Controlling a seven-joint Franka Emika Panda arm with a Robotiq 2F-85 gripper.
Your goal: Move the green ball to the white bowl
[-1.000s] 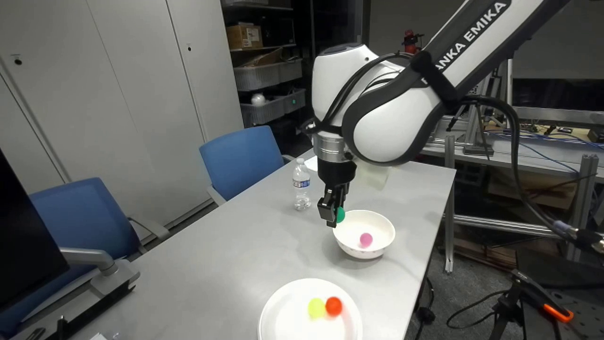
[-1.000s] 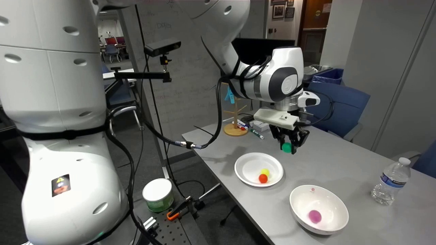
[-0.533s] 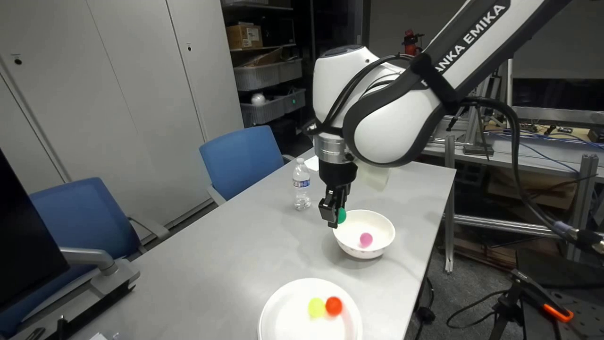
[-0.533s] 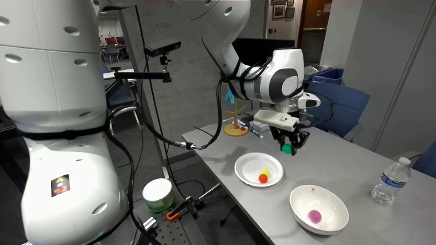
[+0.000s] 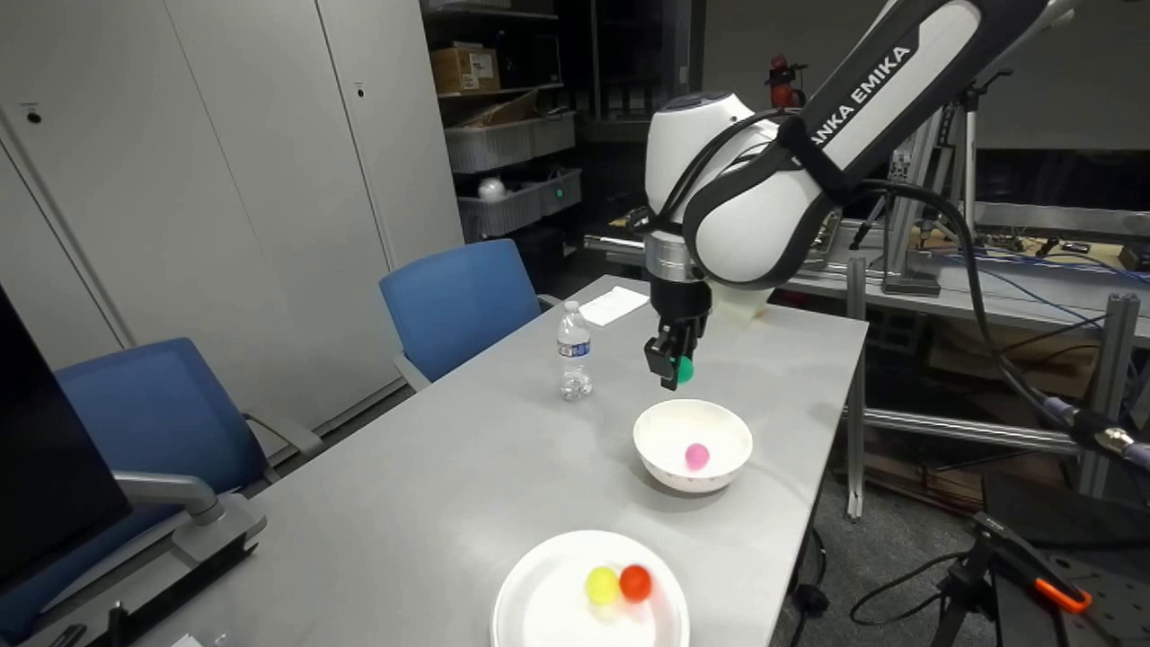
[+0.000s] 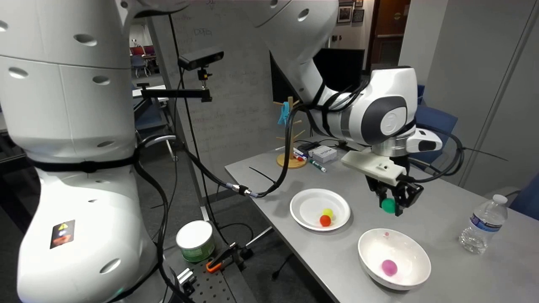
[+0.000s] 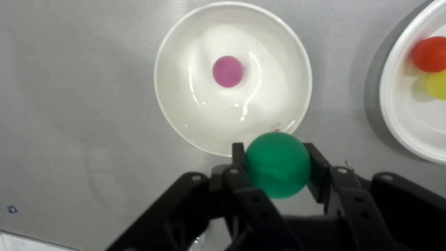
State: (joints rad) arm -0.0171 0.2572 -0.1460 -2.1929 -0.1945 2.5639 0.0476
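Observation:
The green ball (image 7: 278,165) is held between the two black fingertips of my gripper (image 7: 275,157). The gripper and ball also show in both exterior views, with the ball (image 5: 685,369) and the ball (image 6: 388,205) raised above the table. The white bowl (image 7: 188,87) stands on the table with a pink ball (image 7: 228,71) inside. In the wrist view the green ball overlaps the bowl's near rim. In an exterior view the bowl (image 6: 408,252) is below the gripper (image 6: 391,207); it also shows in an exterior view (image 5: 656,440), below the gripper (image 5: 672,370).
A flat white plate (image 6: 301,206) beside the bowl holds a red-orange ball (image 6: 325,220) and a yellow ball (image 6: 327,213). A water bottle (image 6: 484,223) stands on the bowl's other side. A wooden stand (image 6: 291,158), markers and a small box (image 6: 323,154) are farther off.
My gripper has carried the green ball past the plate's side toward the bowl, moving right in both exterior views. The ball stays gripped. The bowl and plate have not moved.

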